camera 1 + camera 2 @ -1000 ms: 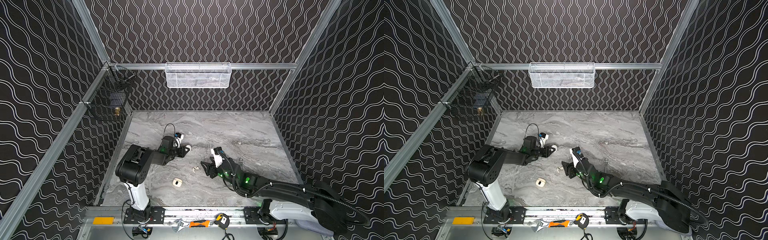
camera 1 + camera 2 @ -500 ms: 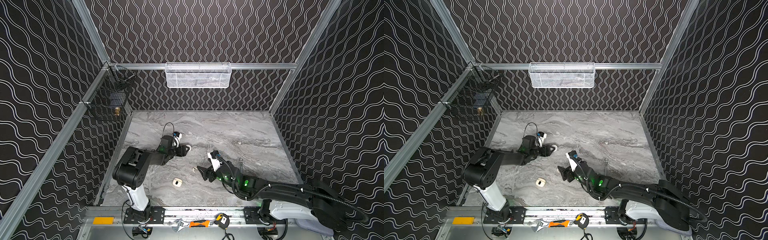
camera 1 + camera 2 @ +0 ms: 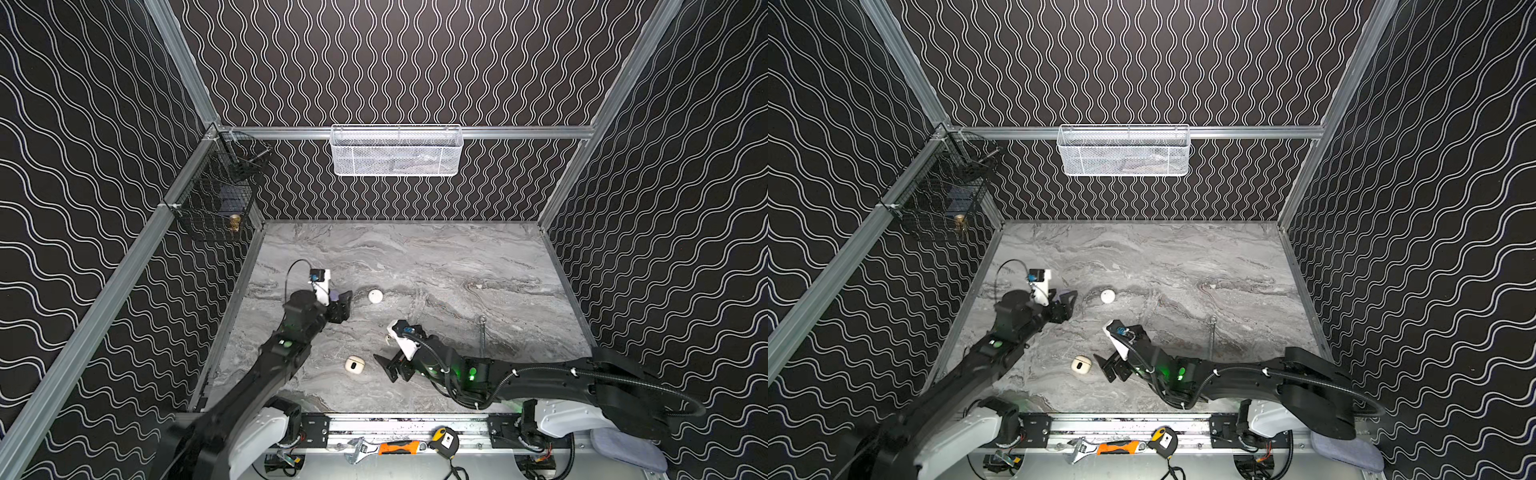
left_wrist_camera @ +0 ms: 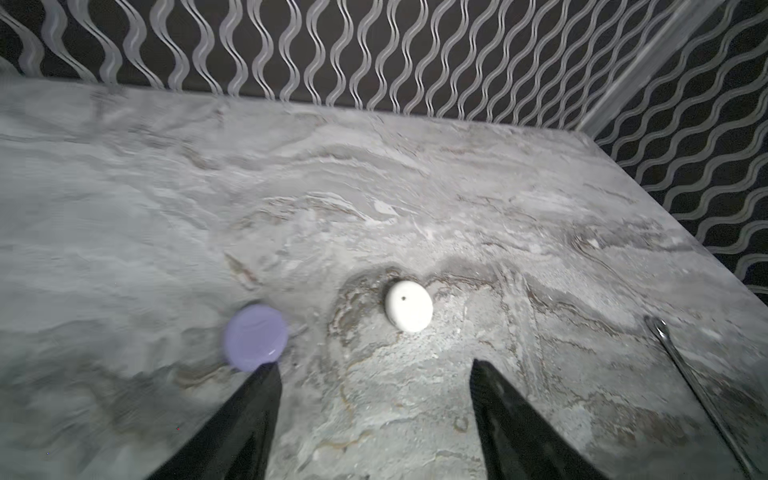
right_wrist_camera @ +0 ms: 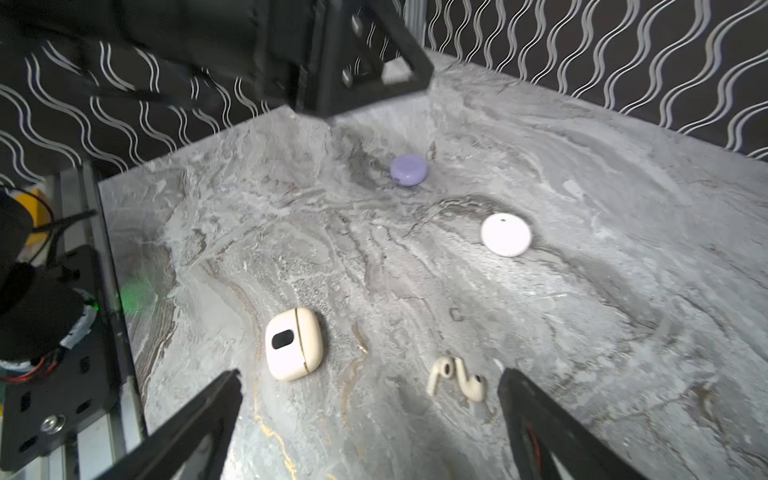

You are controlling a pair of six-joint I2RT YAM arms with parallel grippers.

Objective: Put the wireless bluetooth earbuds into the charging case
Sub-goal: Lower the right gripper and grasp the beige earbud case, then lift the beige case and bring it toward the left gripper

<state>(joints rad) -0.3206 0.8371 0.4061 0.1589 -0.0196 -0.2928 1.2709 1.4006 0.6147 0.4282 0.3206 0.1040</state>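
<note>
**Item:** cream earbuds (image 5: 457, 378), pr., loose on surface (image 5: 623, 332), nr shut cream case (image 5: 294, 344).
**R claw** (image 5: 370, 376): wide, empty, above both.
**L claw** (image 4: 374, 365): wide, empty, nr lavender case (image 4: 255, 336).
**Advice:** lid prob. needs opening first. Pinch one bud by stem, seat stem-down.
**Hidden/unclear:** case contents. Buds barely show from above. L wrist view blurred.

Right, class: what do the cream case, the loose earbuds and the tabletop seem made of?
Cream case: likely smooth, satin plastic; rounded moulded shell with a seam.
Earbuds: matching cream plastic, slightly glossy.
Tabletop: grey veined marble look, matte; possibly stone or laminate.
</note>
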